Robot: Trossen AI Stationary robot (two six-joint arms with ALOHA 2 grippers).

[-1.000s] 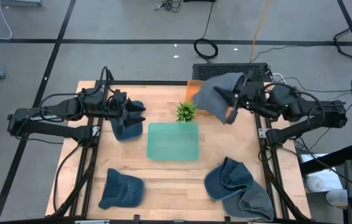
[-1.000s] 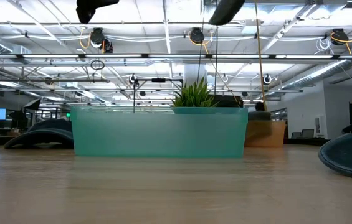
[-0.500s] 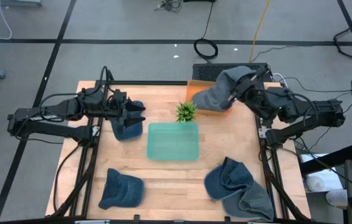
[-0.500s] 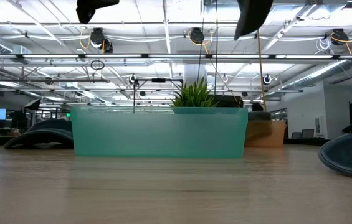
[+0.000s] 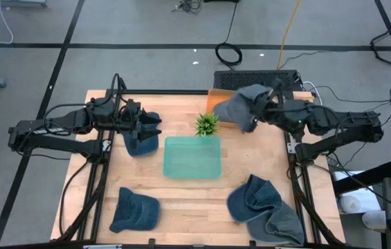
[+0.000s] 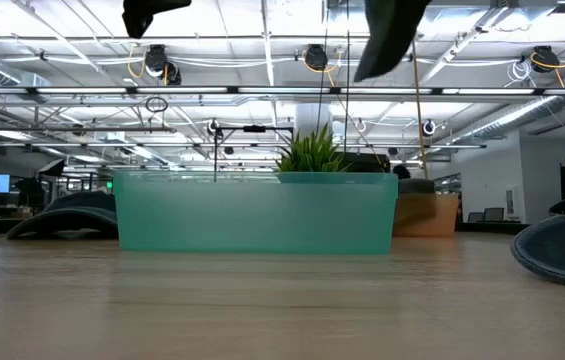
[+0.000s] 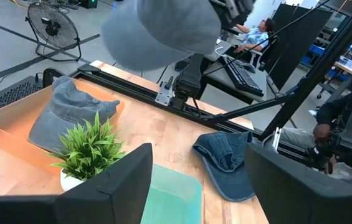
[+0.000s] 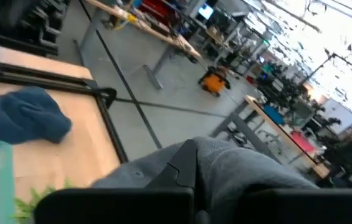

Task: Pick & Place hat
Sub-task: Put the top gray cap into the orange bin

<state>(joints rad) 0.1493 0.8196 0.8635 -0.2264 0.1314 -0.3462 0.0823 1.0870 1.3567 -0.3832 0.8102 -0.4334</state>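
Note:
A grey hat (image 5: pixel 240 105) hangs in the air above the orange tray (image 5: pixel 214 97) at the table's far side, with my right gripper (image 5: pixel 259 111) shut on it. The low view shows the hat (image 6: pixel 390 38) high above the table. Another grey hat (image 7: pixel 70 115) lies in the orange tray (image 7: pixel 7 127). My left gripper (image 5: pixel 152 128) stands open over the table's left part, above a blue hat (image 5: pixel 138 142) that lies flat on the wood. Nothing is between its fingers. My right gripper pinches a bunched fold of the grey hat's cloth (image 8: pixel 191 163) between its two fingers. The fingers come about level from the table's right side. The hat is lifted clear and droops slack below and beyond the fingers (image 6: pixel 382 55).
A green tray (image 5: pixel 192 157) sits at the table's middle, with a small potted plant (image 5: pixel 207 124) just beyond it. One blue hat (image 5: pixel 134 209) lies near left, and a heap of blue hats (image 5: pixel 264 207) lies near right. People sit at desks beyond the table.
My right gripper has rolled its wrist and sunk a little. The grey hat has turned with it and now hangs lower over the orange tray.

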